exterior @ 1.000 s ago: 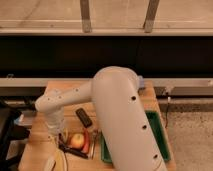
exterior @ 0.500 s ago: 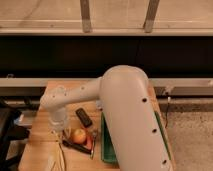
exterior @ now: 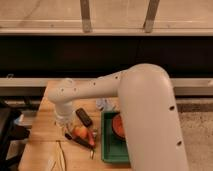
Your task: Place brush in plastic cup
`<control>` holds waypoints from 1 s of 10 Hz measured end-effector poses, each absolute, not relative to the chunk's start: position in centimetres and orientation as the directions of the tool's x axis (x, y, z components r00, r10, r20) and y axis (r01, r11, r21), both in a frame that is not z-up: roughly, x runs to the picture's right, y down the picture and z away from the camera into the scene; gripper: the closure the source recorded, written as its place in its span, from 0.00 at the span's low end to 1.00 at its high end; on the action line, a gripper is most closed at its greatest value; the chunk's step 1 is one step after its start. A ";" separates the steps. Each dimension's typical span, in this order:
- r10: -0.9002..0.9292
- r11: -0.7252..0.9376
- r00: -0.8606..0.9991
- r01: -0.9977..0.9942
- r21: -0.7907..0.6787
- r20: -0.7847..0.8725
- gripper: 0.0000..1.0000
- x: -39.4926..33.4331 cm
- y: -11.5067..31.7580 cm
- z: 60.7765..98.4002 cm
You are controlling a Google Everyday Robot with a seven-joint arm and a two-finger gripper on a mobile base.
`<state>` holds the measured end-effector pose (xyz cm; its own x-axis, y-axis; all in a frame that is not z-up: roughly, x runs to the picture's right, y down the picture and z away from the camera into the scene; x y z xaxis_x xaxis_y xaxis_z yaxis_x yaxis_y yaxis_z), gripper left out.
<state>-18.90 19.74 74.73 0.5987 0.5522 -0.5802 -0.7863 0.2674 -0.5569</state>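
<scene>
Hanging over the desk at the brush's ten o'clock, the claw seems mid-task; its grip, I cannot tell; next, if the brush is held, carry it to the plastic cup.

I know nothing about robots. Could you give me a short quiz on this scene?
1. True or false: the green tray lies on the wooden table's right side in the picture.
2. The robot's arm is: A white, B blue, C yellow.
3. Fill in: the gripper hangs over the table, just ___ of the black block in the picture.
Key: 1 true; 2 A; 3 left.
</scene>
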 end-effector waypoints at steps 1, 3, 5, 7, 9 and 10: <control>0.571 0.261 0.589 -0.791 -0.554 -0.572 1.00 -18.2 18.5 74.3; 0.605 0.275 0.566 -0.809 -0.520 -0.560 1.00 -15.9 14.6 72.9; 0.636 0.308 0.537 -0.835 -0.457 -0.553 1.00 -13.0 10.4 72.5; 0.661 0.311 0.507 -0.856 -0.412 -0.554 1.00 -10.5 7.6 73.0; 0.689 0.264 0.448 -0.887 -0.378 -0.570 1.00 -6.2 6.1 74.0; 0.699 0.236 0.423 -0.898 -0.372 -0.577 1.00 -4.4 6.1 74.2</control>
<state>-4.37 6.13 74.20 0.4229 0.6987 -0.5770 -0.8977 0.2359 -0.3722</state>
